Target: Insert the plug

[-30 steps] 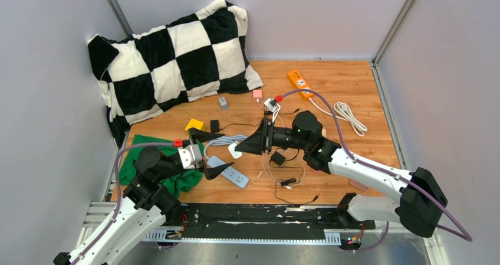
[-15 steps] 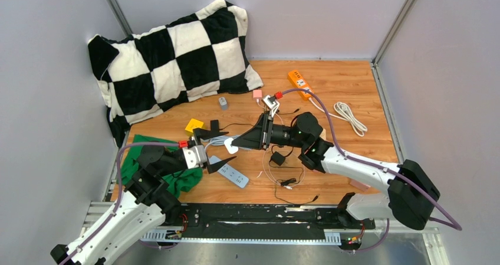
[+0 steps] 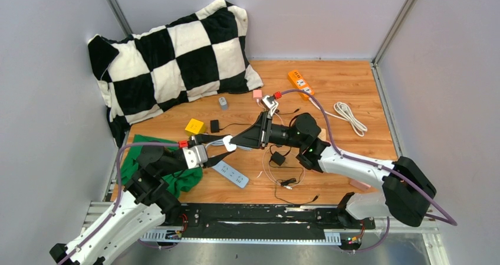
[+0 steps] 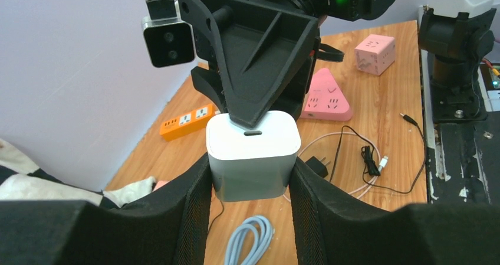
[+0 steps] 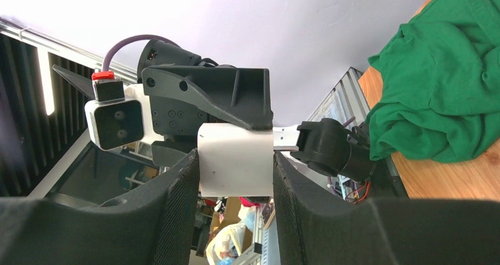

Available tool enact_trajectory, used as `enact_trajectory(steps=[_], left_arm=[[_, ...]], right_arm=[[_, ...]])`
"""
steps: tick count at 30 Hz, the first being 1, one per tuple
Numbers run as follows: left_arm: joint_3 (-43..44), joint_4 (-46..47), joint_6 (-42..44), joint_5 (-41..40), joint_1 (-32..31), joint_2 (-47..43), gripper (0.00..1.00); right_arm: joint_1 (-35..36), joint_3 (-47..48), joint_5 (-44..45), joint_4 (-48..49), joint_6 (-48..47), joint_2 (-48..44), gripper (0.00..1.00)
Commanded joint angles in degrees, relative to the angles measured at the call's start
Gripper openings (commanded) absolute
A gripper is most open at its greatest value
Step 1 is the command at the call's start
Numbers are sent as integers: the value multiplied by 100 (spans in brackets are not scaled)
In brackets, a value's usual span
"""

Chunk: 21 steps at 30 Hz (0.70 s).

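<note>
Left tool (image 4: 250,167) and right tool (image 5: 234,162) both pinch one white charger block (image 4: 253,144), high above the table.

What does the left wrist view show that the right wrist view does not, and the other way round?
Only the left wrist view shows the port of the white charger, the orange power strip, the pink triangular socket and the pink cube socket. Only the right wrist view shows the green cloth. Both show the charger gripped by the left gripper and the right gripper.
</note>
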Motion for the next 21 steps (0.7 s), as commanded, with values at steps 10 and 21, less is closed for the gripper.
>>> enact_trajectory(steps=[10,21], left_arm=[[432,-844,37,-687,-10,210,20],[596,-1406,250,-754,-10,529,20]], right_arm=[[-74,1047,1039,-4361,-2626,-1068,65],[682,2629,2308,-6039,-3779,-369,61]])
